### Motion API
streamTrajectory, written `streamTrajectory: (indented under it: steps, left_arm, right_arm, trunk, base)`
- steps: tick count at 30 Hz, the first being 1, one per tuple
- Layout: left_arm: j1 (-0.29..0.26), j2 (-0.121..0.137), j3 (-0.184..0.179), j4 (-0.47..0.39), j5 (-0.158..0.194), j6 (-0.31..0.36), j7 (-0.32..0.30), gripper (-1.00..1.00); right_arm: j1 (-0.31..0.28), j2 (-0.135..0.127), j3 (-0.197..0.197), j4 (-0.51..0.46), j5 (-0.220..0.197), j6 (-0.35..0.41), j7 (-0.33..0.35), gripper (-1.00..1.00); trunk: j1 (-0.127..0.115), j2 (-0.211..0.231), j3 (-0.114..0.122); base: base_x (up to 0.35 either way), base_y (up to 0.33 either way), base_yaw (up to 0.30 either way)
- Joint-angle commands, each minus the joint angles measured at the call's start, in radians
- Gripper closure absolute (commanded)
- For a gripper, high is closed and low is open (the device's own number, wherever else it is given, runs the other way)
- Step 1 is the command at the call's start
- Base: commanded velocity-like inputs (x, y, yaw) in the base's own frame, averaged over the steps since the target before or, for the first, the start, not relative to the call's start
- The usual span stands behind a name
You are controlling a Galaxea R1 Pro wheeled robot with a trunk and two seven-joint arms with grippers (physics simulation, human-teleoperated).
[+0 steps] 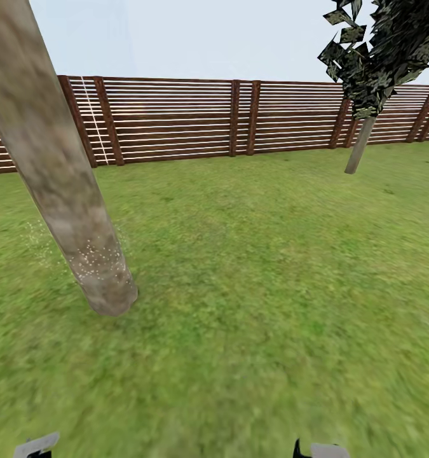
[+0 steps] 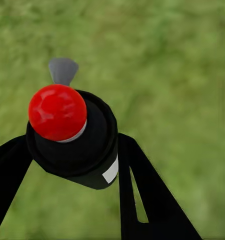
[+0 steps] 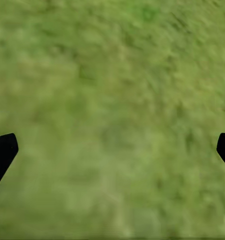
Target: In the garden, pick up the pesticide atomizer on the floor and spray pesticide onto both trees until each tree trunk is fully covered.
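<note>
Two trees stand on the lawn (image 1: 252, 267): a near trunk (image 1: 55, 172) at left, white pesticide (image 1: 96, 257) speckling its base, and a far tree (image 1: 367, 83) by the fence (image 1: 176, 117). Left gripper (image 2: 72, 150) fingers (image 2: 142, 190) clamp the atomizer (image 2: 75, 137), red top toward the camera, above grass. Right gripper (image 3: 112, 147) fingers (image 3: 2, 152) are spread wide over grass.

Legible text: none
White label on pesticide atomizer (image 2: 75, 145) blank from this angle; no lettering, numbers or signs elsewhere
</note>
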Motion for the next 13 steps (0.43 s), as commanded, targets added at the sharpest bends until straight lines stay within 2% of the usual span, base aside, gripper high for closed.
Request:
streamTrajectory:
  steps: [1, 3, 6, 8, 11, 13]
  left_arm:
    - [0.0, 0.0, 0.007, 0.001, -0.004, -0.003, -0.001, 1.0]
    - [0.001, 0.001, 0.007, 0.002, -0.005, -0.003, -0.001, 1.0]
    - [0.005, 0.001, 0.006, 0.002, -0.006, -0.003, -0.001, 1.0]
    - [0.006, 0.002, 0.006, 0.002, -0.006, -0.003, -0.001, 1.0]
    - [0.006, -0.001, 0.005, 0.002, -0.006, -0.003, -0.001, 1.0]
    - [0.006, -0.002, 0.004, 0.002, -0.006, -0.003, -0.001, 1.0]
  right_arm:
    - [0.0, 0.001, -0.006, 0.002, 0.015, -0.001, -0.005, -1.0]
    - [0.0, 0.003, -0.006, 0.012, 0.015, 0.0, -0.005, -1.0]
    - [0.001, -0.001, -0.007, 0.112, 0.014, 0.005, -0.004, -1.0]
    - [0.001, -0.002, -0.006, 0.115, 0.016, 0.005, -0.004, -1.0]
    - [0.001, 0.039, -0.005, 0.116, 0.015, 0.005, -0.003, -1.0]
    - [0.001, 0.048, -0.005, 0.117, 0.015, 0.005, -0.004, -1.0]
  trunk:
    - [0.0, 0.0, -0.001]
    - [0.0, 0.0, -0.001]
    - [0.0, 0.0, -0.001]
    - [0.0, 0.0, -0.001]
    - [0.0, 0.0, -0.001]
    - [0.0, 0.0, -0.001]
  base:
    - [0.0, 0.0, 0.0]
    - [0.0, 0.0, 0.0]
    - [0.0, 0.0, 0.0]
    - [0.0, 0.0, 0.0]
    - [0.0, 0.0, 0.0]
    - [0.0, 0.0, 0.0]
